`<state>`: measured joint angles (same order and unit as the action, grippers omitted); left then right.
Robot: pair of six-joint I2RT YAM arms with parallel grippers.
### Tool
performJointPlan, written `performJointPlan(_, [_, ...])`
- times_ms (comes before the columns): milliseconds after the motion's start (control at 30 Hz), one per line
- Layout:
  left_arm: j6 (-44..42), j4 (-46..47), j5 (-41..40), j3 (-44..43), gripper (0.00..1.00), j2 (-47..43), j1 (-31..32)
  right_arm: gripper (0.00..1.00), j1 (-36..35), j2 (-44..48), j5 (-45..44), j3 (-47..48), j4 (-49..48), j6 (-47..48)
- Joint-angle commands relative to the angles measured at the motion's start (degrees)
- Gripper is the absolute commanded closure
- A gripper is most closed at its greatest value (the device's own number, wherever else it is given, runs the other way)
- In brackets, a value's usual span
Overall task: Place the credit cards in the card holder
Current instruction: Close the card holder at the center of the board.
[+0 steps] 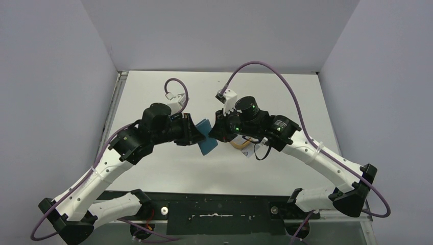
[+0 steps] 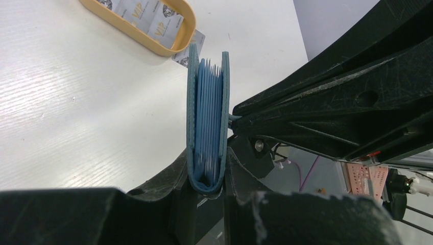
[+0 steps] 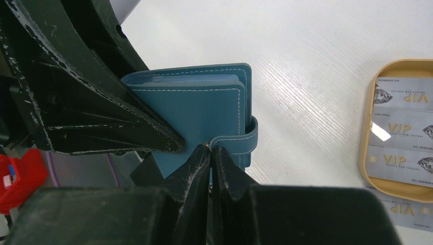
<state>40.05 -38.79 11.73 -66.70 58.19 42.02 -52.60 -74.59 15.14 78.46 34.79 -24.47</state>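
Teal wallet held off the bench, spine clamped in left fingers, right fingers pinching its tab: the opening step, next a pull to unsnap it; cards lie in tray.

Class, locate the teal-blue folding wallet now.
Top view, centre: the teal-blue folding wallet sits between left gripper and right gripper, both shut on it, beside the orange-tan oval tray.

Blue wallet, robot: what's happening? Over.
Left hand clamps teal folding wallet. Right hand pinches its snap tab. Silvery cards lie in orange-tan oval tray. Nothing blocking.
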Motion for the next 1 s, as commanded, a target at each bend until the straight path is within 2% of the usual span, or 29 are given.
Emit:
performJointPlan(0, [1.91,9.85,4.87,-4.56,1.00,-0.54,1.64,1.00,-1.86,-1.81,0.95,2.28,-3.06,-0.55])
performJointPlan(467, [4.24,13.54,7.09,-4.16,1.00,-0.99,2.17,1.00,-4.07,-3.76,-0.37,2.20,-3.96,-1.90])
performJointPlan(967, [9.65,23.56,12.09,-1.46,1.00,-3.07,2.33,1.00,-4.45,-4.65,-0.65,0.38,-6.92,-5.97])
